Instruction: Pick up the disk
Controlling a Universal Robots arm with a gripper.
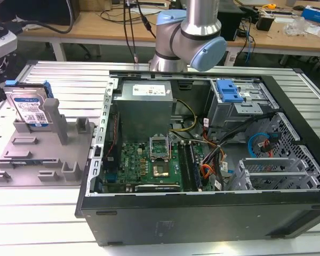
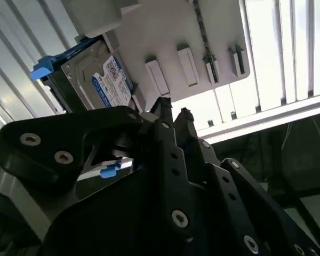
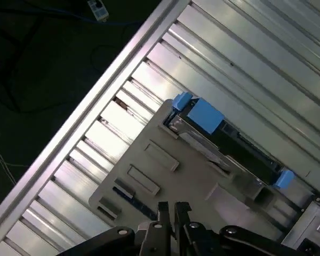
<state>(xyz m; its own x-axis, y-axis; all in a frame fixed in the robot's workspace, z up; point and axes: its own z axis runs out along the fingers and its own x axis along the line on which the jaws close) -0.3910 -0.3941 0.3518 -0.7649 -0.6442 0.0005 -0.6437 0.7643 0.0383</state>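
Note:
The disk [image 1: 29,109] stands on edge in the grey fixture [image 1: 42,154] at the exterior view's left, its white-and-blue label facing out and blue rails on its sides. In the second wrist view the disk [image 2: 98,80] leans in the fixture [image 2: 165,32] beyond my gripper [image 2: 173,109]. The first wrist view looks down on the disk's [image 3: 224,141] dark upper edge with blue rail ends. My gripper [image 3: 172,209] hovers over the fixture's [image 3: 165,160] low slots. It is apart from the disk, shut, with nothing between its black fingers.
An open computer case [image 1: 202,160] with motherboard, cables and a blue bracket [image 1: 228,90] takes up the exterior view's middle and right. The arm [image 1: 189,32] rises behind it. The slatted metal table [image 3: 245,48] ends at a rail near the fixture, with dark floor beyond.

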